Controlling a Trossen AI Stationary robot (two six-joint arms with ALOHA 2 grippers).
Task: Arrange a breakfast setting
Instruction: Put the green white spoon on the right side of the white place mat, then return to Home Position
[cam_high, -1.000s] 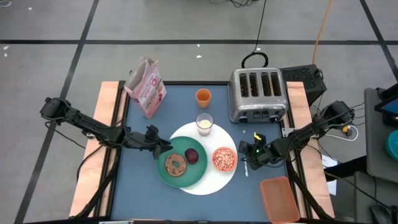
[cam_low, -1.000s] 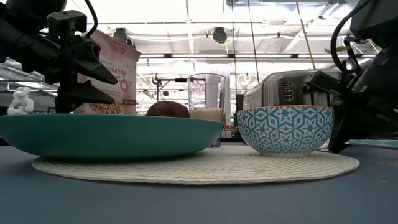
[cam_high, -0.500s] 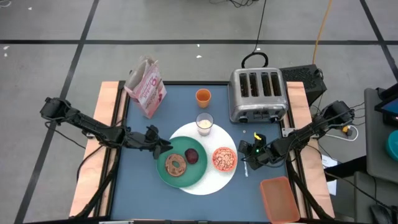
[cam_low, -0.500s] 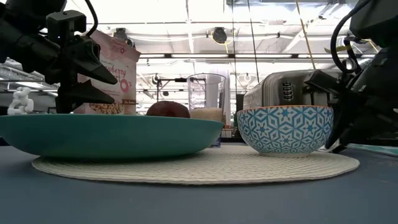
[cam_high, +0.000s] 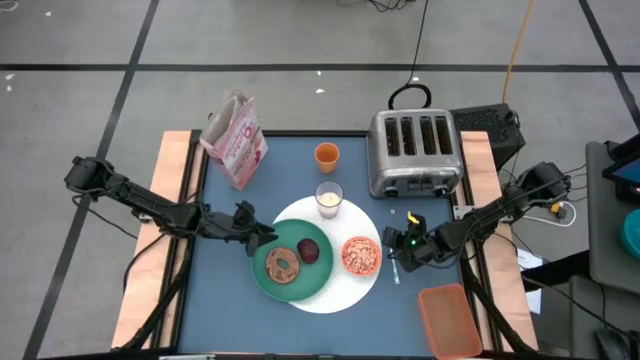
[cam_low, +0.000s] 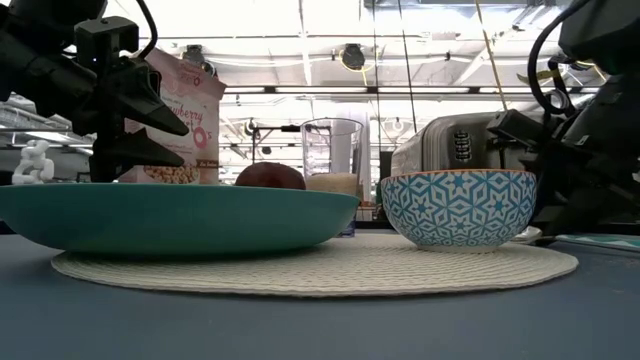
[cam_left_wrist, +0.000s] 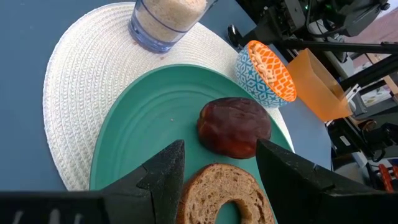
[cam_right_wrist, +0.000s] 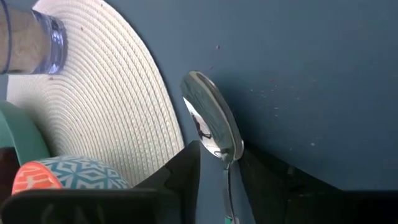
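**Spoon on the table beside the mat, right gripper's fingers either side of it**

The right gripper (cam_high: 397, 250) sits low over the blue tabletop (cam_high: 230, 290), just beside the right edge of the large white round woven plate (cam_high: 330, 290). In the right wrist view its two dark fingers (cam_right_wrist: 180, 168) stand a little apart, with the neck of the metal spoon (cam_right_wrist: 211, 132) between them; the spoon's shiny bowl lies on the table just off the woven rim. Whether the fingers touch the spoon I cannot tell. Its handle runs between them.

The left gripper (cam_high: 262, 238) hovers over the left side of the smaller green plate (cam_high: 262, 280), fingers (cam_left_wrist: 161, 174) apart and holding nothing. That plate rests on the white one and carries a brown ring-shaped bagel (cam_high: 283, 264) and a dark red round fruit (cam_high: 310, 251), side by side.

The small bowl (cam_high: 361, 255), blue-and-white patterned outside and orange inside, stands on the right part of the white plate, filled with cereal. The clear glass of grainy beige dry food stands at the plate's far edge. Beyond it, apart on the table, is the small orange cup (cam_high: 326, 155). The pink cereal bag (cam_high: 235, 140) stands upright at the far left corner, and the silver four-slot toaster (cam_high: 414, 152) at the far right. An orange plastic container (cam_high: 448, 318) lies off the near right edge.
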